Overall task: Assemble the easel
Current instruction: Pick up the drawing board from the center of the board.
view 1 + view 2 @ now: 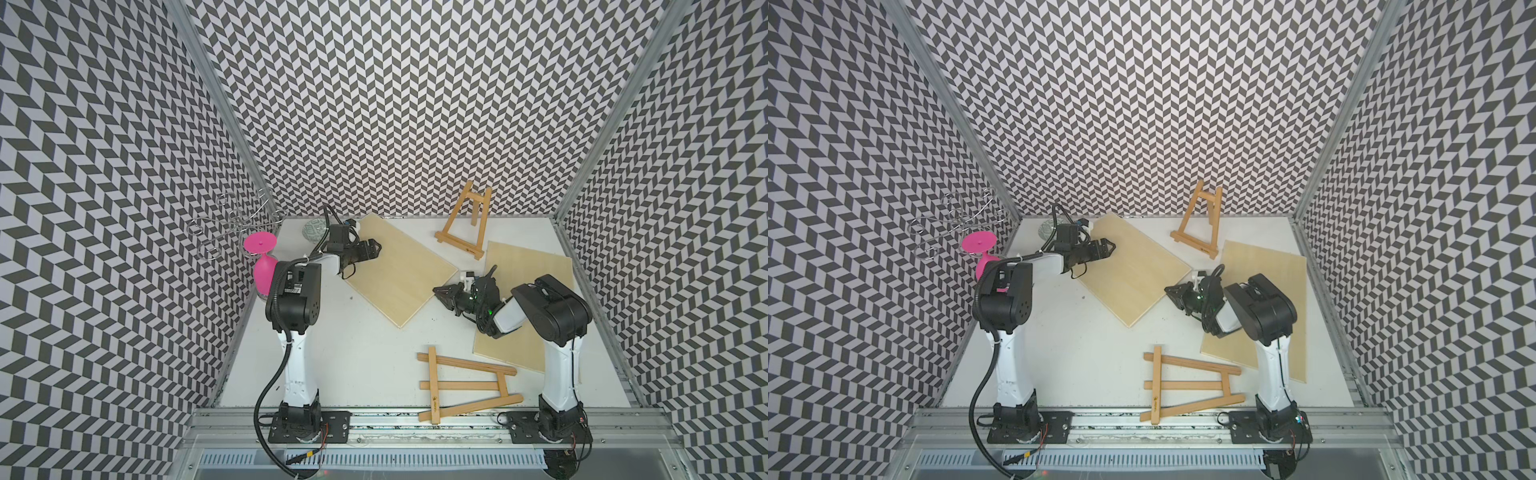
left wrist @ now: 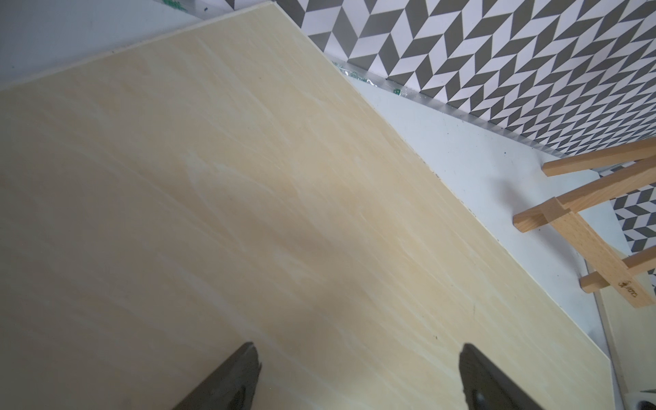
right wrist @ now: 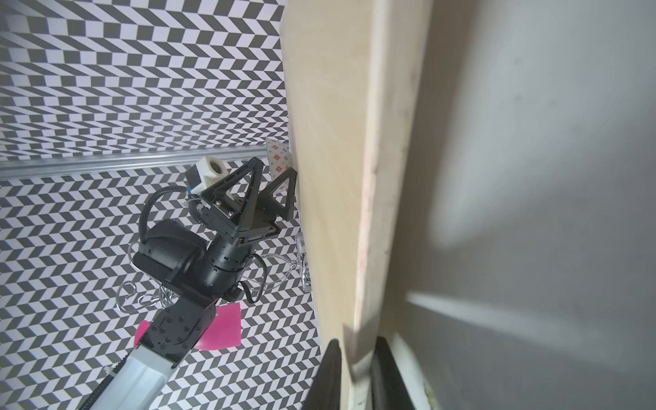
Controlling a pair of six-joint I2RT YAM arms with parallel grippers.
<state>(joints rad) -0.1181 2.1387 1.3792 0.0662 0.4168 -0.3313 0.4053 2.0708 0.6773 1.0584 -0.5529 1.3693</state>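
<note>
Right wrist view shows the right gripper [image 3: 356, 346] pinching the wooden board's [image 3: 326, 177] thin edge, with the white table [image 3: 532, 142] beside it. In both top views the left gripper [image 1: 376, 246] hangs spread over that board's far end. Only they show the flat easel [image 1: 457, 385] by the front rail [image 1: 395, 419], well apart from both grippers.

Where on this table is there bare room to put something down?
The widest bare patch lies in front of the middle board, between the left arm's base and the flat easel. The back, around the standing easel and right board, is crowded.
</note>
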